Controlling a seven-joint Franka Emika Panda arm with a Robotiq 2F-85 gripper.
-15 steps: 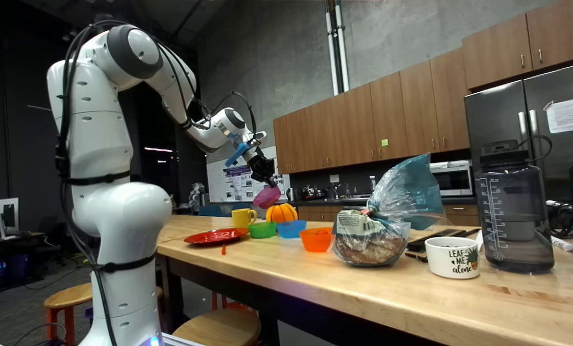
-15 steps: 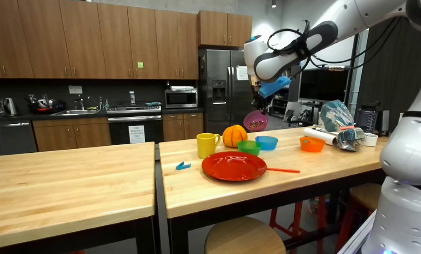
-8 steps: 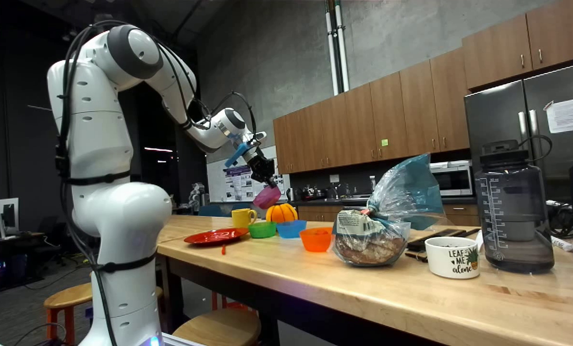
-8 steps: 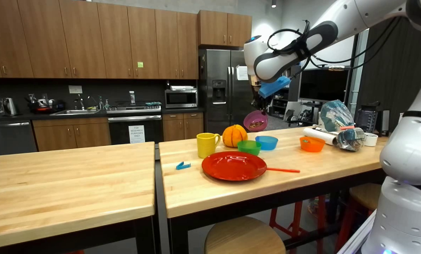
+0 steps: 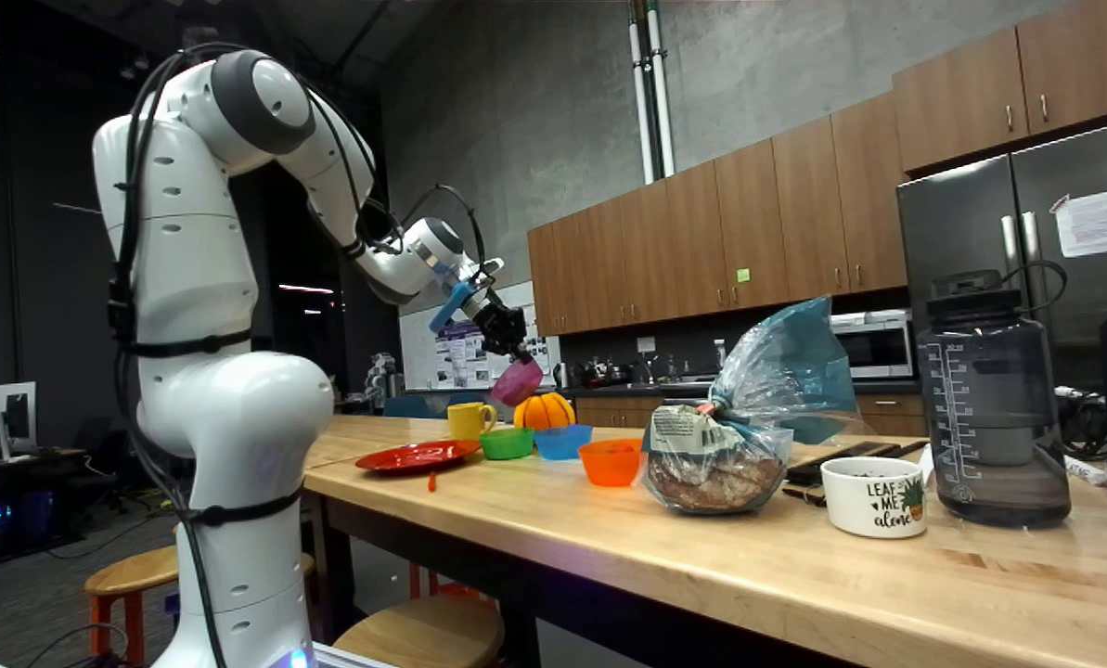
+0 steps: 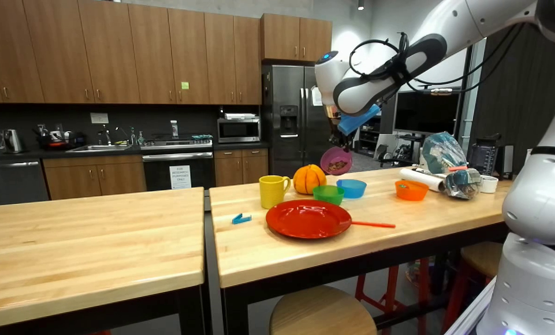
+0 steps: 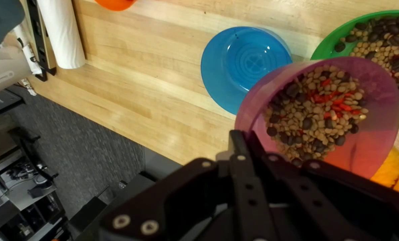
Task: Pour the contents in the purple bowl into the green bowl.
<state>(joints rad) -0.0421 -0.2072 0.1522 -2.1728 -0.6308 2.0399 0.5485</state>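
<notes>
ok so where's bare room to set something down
Bare: the visible tabletop across the gap from the yellow mug; also the wood between the blue bowl and orange bowl. Crowded: around the green bowl, with pumpkin, yellow mug, blue bowl and red plate nearby, purple bowl held aloft.

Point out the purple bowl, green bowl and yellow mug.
purple bowl [image 7: 381,98], wrist view: bare inner wall
green bowl [image 6: 328,198], in an exterior view: outer wall
yellow mug [image 6: 271,193], in an exterior view: side of the body
</notes>
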